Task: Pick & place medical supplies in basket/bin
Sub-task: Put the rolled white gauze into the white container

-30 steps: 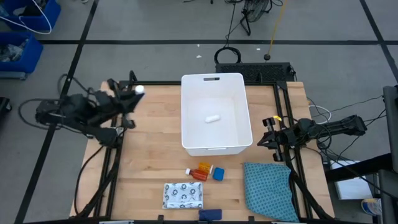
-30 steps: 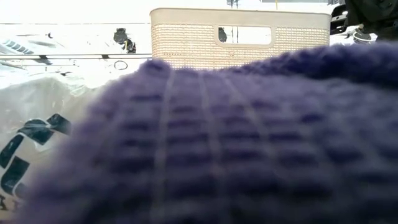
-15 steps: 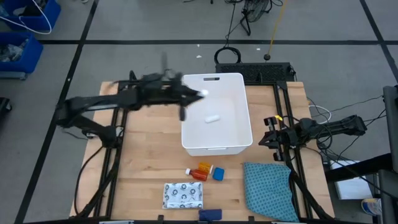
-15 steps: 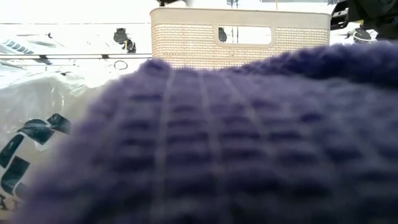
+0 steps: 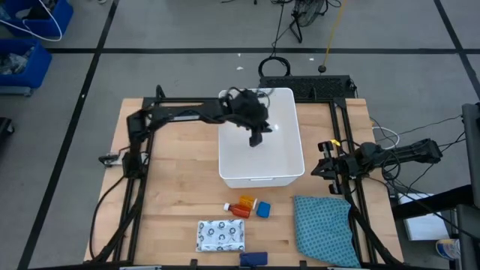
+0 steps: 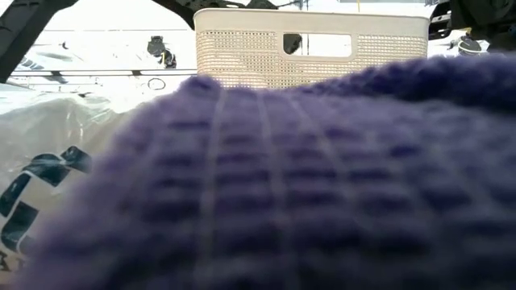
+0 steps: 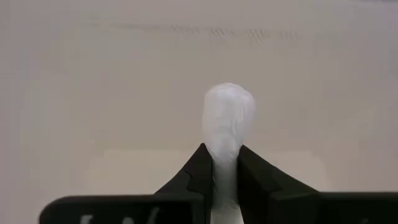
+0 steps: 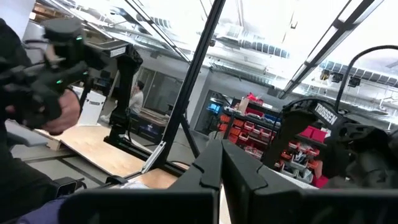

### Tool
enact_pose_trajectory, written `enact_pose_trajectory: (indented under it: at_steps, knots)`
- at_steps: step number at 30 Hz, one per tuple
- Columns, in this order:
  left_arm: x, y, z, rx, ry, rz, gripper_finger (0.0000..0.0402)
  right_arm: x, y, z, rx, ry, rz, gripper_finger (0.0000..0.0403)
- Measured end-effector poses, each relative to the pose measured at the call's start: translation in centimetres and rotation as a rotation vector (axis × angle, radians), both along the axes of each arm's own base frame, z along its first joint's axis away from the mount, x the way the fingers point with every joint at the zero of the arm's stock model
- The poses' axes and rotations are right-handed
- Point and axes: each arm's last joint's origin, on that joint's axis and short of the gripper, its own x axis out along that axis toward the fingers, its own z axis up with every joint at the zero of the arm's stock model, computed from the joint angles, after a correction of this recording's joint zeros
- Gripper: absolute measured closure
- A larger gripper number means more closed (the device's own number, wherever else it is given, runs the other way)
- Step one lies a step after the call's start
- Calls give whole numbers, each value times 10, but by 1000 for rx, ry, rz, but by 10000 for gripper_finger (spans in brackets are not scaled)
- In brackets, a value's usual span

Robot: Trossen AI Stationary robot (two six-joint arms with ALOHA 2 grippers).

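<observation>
My left gripper hangs over the inside of the white bin and is shut on a small white roll. Near the table's front edge lie the orange pill bottles, a small blue cube, the white dark-patterned packet and the dark blue bar. In the low view the bar fills most of the picture; the packet and the bin show beside and behind it. My right gripper waits shut at the table's right edge. My left gripper pinches the white roll between its two fingers, on the roll's lower part. The roll's rounded end sticks out past the fingertips. The fingers point down into the bin. The roll is lifted clear above the bin's floor.
A teal patterned cloth lies at the table's near right corner. Bare wood shows on the table's left half. The arms' dark frames run along both table sides. The right wrist view looks into the room beyond.
My left arm has swung fast from the table's far left corner toward the right, carrying the white roll over the bin's rim until it hangs above the bin's inside. The right arm has kept still.
</observation>
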Motion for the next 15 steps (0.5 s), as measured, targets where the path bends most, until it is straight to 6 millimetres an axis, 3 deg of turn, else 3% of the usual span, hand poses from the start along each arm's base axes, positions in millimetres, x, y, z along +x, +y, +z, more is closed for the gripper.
enact_pose_trajectory:
  at_steps: [6,15]
  knots:
    - [15,-12,-21,121,127,-113,354,0,0,0,-22,-10,-10,403]
    - [19,0,-58,149,241,-119,354,0,0,0,-55,-25,-21,403]
